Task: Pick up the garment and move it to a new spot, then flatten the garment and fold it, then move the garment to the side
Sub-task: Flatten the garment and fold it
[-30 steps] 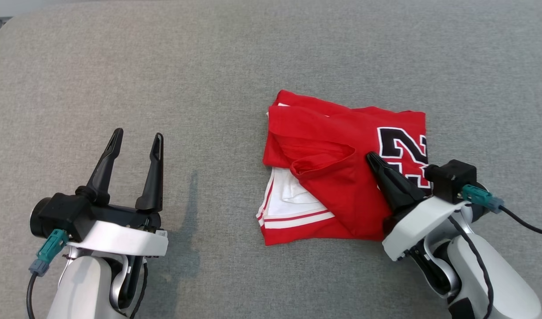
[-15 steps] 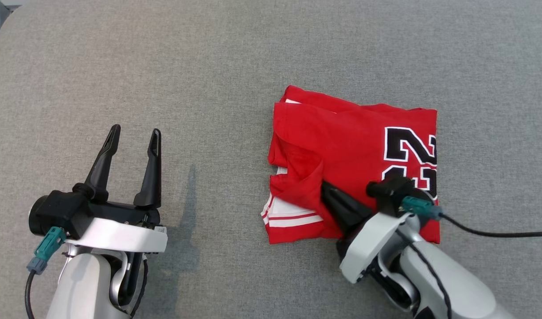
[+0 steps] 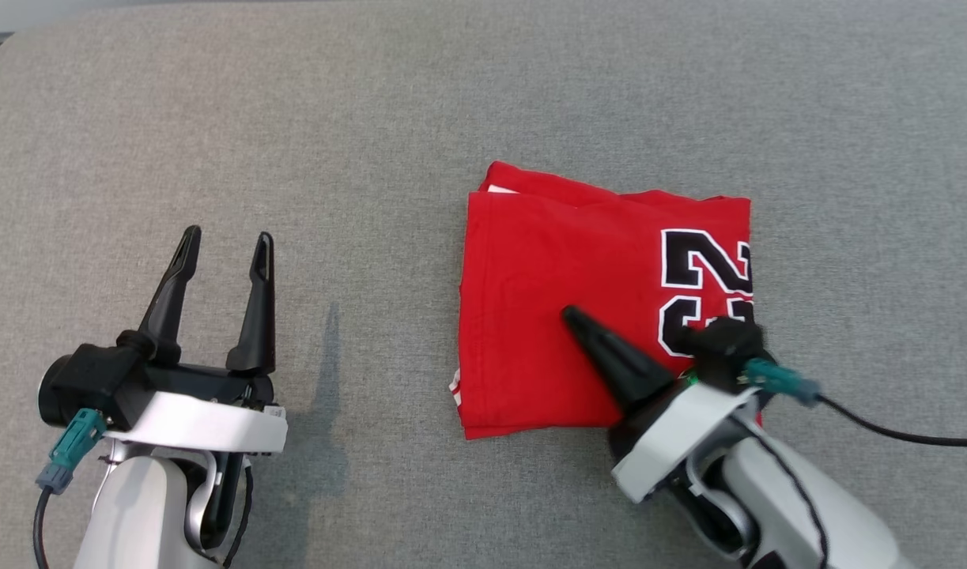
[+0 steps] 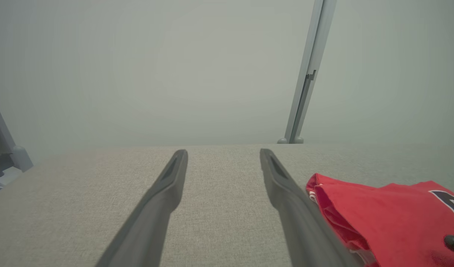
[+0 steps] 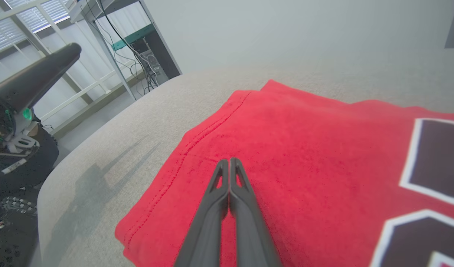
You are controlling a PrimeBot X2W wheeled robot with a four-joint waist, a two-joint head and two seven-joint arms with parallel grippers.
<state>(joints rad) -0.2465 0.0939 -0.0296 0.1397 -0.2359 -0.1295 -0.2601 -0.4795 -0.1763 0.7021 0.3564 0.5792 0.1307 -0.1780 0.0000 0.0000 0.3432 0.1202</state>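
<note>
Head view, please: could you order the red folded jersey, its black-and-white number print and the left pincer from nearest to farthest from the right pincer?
1. Red folded jersey: under the shut right pincer.
2. Black-and-white number print: on the jersey's right side.
3. Left pincer: far left, open.

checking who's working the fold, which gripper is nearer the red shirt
Right. The right gripper is shut over the middle of the red shirt. The left gripper is open, off to the shirt's left over the grey surface, not touching it.
</note>
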